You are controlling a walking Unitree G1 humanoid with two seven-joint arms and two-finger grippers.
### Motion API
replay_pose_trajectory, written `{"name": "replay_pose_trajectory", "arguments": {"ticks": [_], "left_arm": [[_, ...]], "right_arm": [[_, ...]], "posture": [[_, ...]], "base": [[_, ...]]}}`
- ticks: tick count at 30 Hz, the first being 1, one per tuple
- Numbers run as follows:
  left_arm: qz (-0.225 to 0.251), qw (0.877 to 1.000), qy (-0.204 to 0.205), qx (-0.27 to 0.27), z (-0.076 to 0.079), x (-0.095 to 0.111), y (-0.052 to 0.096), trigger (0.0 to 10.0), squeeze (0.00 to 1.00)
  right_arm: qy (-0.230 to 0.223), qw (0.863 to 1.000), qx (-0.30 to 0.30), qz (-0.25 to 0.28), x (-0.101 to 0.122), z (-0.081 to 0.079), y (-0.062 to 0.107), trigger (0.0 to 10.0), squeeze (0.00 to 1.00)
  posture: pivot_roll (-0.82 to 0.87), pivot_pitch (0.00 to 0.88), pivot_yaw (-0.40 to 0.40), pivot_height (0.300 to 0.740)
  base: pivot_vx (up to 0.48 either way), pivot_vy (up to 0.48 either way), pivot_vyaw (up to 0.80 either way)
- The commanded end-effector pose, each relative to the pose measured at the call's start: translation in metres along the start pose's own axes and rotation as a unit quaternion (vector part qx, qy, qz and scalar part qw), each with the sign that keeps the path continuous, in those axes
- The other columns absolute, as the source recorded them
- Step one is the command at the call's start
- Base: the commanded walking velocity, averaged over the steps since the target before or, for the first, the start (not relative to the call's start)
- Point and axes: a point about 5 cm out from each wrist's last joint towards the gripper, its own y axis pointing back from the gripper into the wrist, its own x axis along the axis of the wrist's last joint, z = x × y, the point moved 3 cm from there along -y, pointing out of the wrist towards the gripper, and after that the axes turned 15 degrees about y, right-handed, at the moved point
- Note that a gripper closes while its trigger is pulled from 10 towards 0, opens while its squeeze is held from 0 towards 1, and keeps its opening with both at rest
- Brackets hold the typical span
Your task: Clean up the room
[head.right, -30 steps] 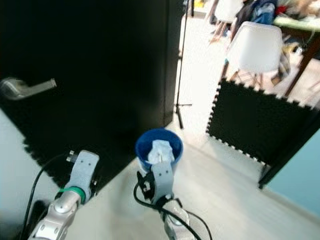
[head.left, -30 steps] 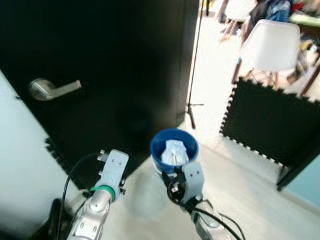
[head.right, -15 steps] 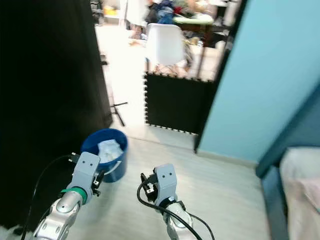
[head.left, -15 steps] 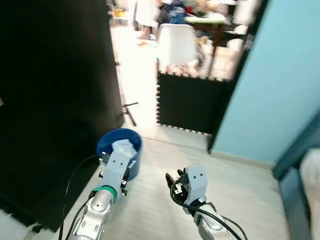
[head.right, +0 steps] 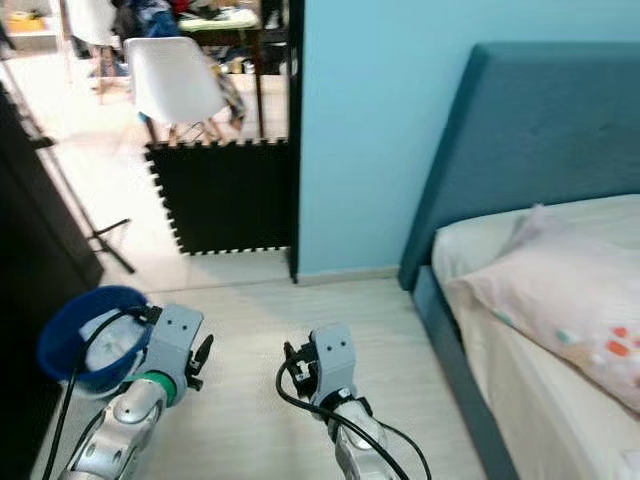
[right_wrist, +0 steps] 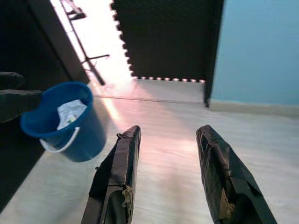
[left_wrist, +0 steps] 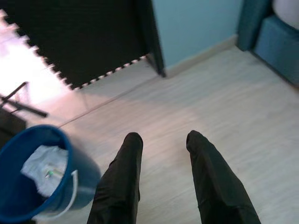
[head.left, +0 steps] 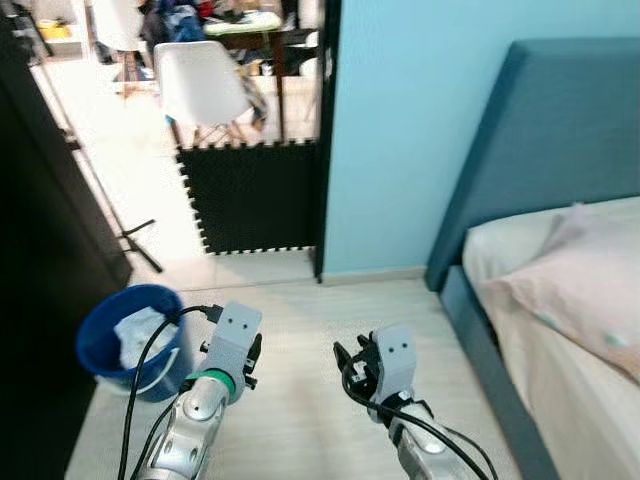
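Both claws are wide and hold nothing: left claw [left_wrist: 161, 140], right claw [right_wrist: 168, 135]. A blue bucket [head.left: 105, 335] with paper [head.left: 135, 338] sits at lower left, a bed [head.left: 570, 300] at right.

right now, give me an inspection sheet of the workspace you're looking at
Surface: pale wood-look floor, bare between the tools.
Job's things: blue bucket with a white handle stands on the floor by the black door, crumpled white trash inside.
Clutter: nothing seen on the floor ahead.
Grippers: left tool open, held over the floor near the bucket; right tool open, holding nothing.
Cables: black cable loops along the left arm; another on the right wrist.
Surroundings: teal bed with pillow on the right, light blue wall, black foam-mat barrier, white chair beyond.
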Motion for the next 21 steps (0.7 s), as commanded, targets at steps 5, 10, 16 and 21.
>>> {"name": "replay_pose_trajectory", "arguments": {"ticks": [5, 10, 16, 21], "left_arm": [[0.019, 1.0, -0.011, 0.002, -0.003, 0.002, 0.002, 10.0, 0.0], [0.046, 0.999, -0.016, 0.004, -0.002, 0.012, 0.002, 10.0, 0.0], [0.054, 0.998, -0.021, 0.002, -0.001, 0.014, 0.001, 10.0, 0.0], [0.055, 0.998, -0.022, -0.001, 0.001, 0.014, 0.001, 10.0, 0.0]], "right_arm": [[-0.006, 1.0, 0.003, -0.008, -0.005, -0.003, 0.003, 10.0, 0.0], [-0.013, 1.0, -0.011, 0.02, 0.007, 0.002, 0.0, 10.0, 0.0], [-0.007, 1.0, -0.013, 0.023, 0.009, 0.003, -0.001, 10.0, 0.0], [-0.011, 1.0, -0.011, 0.017, 0.006, 0.003, -0.001, 10.0, 0.0]], "posture": [[-0.09, 0.084, 0.088, 0.731], [-0.09, 0.083, 0.087, 0.731], [-0.09, 0.081, 0.085, 0.731], [-0.1, 0.078, 0.084, 0.731]], "base": [[0.0, 0.0, -0.8], [0.222, 0.0, -0.8], [0.457, 0.0, -0.13], [0.472, 0.0, -0.38]]}}
